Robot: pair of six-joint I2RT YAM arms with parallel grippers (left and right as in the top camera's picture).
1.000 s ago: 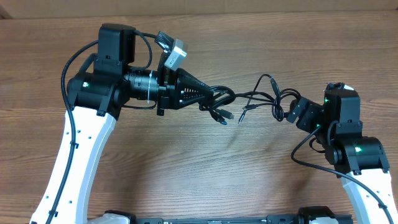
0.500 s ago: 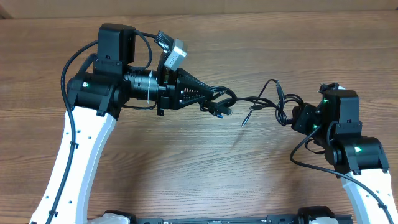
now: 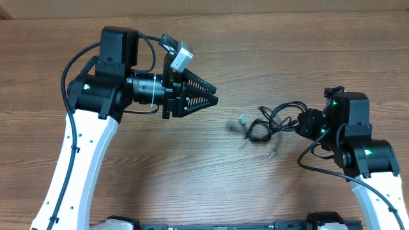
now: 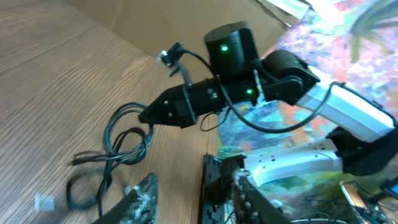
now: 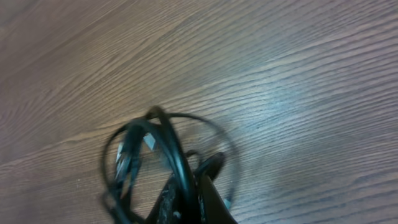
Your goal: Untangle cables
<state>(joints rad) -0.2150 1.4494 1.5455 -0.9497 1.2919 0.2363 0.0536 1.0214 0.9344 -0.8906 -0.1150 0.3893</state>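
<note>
We get even, bright light from above on the table (image 3: 268, 51), with soft shadows. The cables (image 3: 275, 121) smear with motion blur overhead (the wood is sharp); in our right wrist view they loom dark and unfocused, beside a pale sheen on the grain.

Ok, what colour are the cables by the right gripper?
Black cables, with pale grey plug ends; clearest in the overhead view.
</note>
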